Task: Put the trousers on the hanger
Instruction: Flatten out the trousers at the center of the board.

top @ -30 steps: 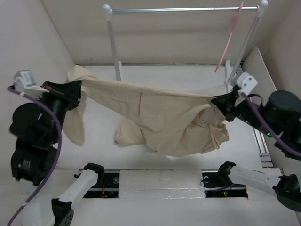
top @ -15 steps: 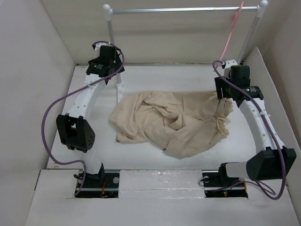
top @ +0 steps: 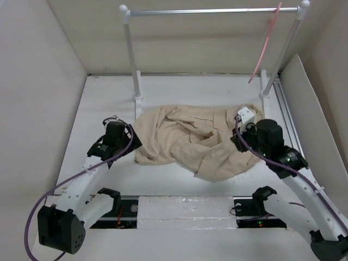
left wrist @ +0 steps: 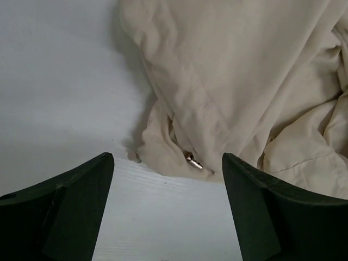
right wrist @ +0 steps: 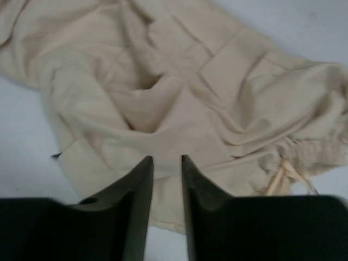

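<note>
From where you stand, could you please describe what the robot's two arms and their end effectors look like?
Both the left arm and right arm have white links joined by bulky black joint housings. A purple cable runs along each. The left end effector and right end effector each have two dark, wedge-shaped fingers. A small white box sits on the right wrist.
</note>
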{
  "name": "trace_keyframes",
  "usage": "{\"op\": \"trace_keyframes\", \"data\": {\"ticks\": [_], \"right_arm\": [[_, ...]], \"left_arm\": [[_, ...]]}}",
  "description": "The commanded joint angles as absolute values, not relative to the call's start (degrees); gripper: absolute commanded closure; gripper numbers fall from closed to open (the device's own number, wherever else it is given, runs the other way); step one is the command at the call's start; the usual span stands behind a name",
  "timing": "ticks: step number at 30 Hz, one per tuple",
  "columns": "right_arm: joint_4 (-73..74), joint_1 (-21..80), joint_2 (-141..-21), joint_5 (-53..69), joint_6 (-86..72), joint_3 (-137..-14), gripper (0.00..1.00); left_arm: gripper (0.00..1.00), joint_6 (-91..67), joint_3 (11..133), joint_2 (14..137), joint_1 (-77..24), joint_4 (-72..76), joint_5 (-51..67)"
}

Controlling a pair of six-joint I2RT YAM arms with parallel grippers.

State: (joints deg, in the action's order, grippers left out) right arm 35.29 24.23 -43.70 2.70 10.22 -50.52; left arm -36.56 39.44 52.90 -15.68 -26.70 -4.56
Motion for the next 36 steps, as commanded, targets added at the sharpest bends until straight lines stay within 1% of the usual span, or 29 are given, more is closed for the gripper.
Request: {"op": "trace_keyframes", "data": {"ticks": [1,3,4,6,7,12,14,15,16,17,18,21,23,25,27,28,30,31,33,35,36], "right_arm": [[36.1,31.8,-42.1,6.1,7.5,-46.6,0.62],[36.6,34.9,-41.9,6.3,7.0,-45.8,0.49],[36.7,36.3,-41.8,5.5,6.1,-45.2,0.47],[37.3,39.5,-41.4,4.5,5.2,-44.9,0.45],[37.3,40.4,-41.2,4.2,4.3,-44.8,0.45],[37.3,45.8,-39.8,4.3,1.5,-43.1,0.45],[37.5,47.2,-39.3,2.9,0.1,-42.5,0.46],[38.0,48.4,-38.7,2.3,-1.7,-42.2,0.46],[38.0,48.4,-38.2,1.6,-2.6,-41.8,0.46],[38.0,49.1,-37.8,1.4,-3.1,-41.7,0.47],[38.1,49.1,-37.4,1.4,-3.3,-41.4,0.47],[39.3,49.1,-37.3,0.4,-4.0,-40.9,0.46],[39.9,49.1,-37.4,-2.8,-4.0,-40.6,0.43],[39.6,49.1,-38.0,-3.5,-3.8,-40.6,0.35],[38.8,49.1,-38.8,-3.1,-3.8,-40.4,0.33],[38.5,48.6,-39.4,-2.6,-3.8,-40.4,0.32],[38.0,48.6,-41.4,-2.3,-3.6,-41.0,0.31],[37.9,48.6,-42.0,-2.1,-3.6,-41.6,0.30],[38.5,48.6,-43.3,-3.1,-3.5,-43.1,0.28],[39.1,48.6,-44.0,-4.7,-3.4,-44.4,0.27],[39.7,48.6,-44.7,-5.0,-3.4,-45.8,0.25]], "left_arm": [[0.23,-42.9,36.7,51.3,-16.1,-20.0,-0.4],[0.24,-45.4,35.7,53.5,-14.8,-17.4,-0.4],[0.26,-46.2,34.8,56.7,-14.8,-14.2,-0.4],[0.28,-48.4,33.9,60.6,-14.8,-10.8,-0.4],[0.31,-48.9,33.5,63.9,-14.2,-8.0,-0.5],[0.40,-50.5,33.4,69.6,-13.6,-0.4,-1.8],[0.47,-50.2,35.6,74.8,-13.1,-0.8,-3.0],[0.54,-50.1,36.5,76.2,-13.1,-1.4,-3.9],[0.82,-50.1,38.0,77.9,-13.1,-2.5,-4.8],[0.98,-50.2,38.5,77.8,-13.1,-2.8,-5.9],[1.00,-50.3,39.0,77.2,-13.1,-3.1,-6.1],[1.00,-49.4,41.8,71.3,-13.1,-6.6,-6.7],[1.00,-47.1,45.0,65.0,-13.1,-11.8,-8.4],[1.00,-44.1,49.0,59.8,-13.1,-17.0,-11.9],[1.00,-42.5,52.0,57.8,-12.3,-20.1,-14.0],[1.00,-41.0,54.6,57.4,-9.4,-21.3,-14.1],[1.00,-37.8,57.4,58.5,-4.7,-22.1,-12.7],[1.00,-36.9,59.4,60.7,1.9,-20.3,-11.5],[1.00,-36.0,61.2,64.9,9.9,-16.9,-4.8],[1.00,-36.9,65.5,75.1,18.9,-11.9,2.5],[0.84,-36.0,68.3,79.1,20.1,-10.8,3.9]]}}
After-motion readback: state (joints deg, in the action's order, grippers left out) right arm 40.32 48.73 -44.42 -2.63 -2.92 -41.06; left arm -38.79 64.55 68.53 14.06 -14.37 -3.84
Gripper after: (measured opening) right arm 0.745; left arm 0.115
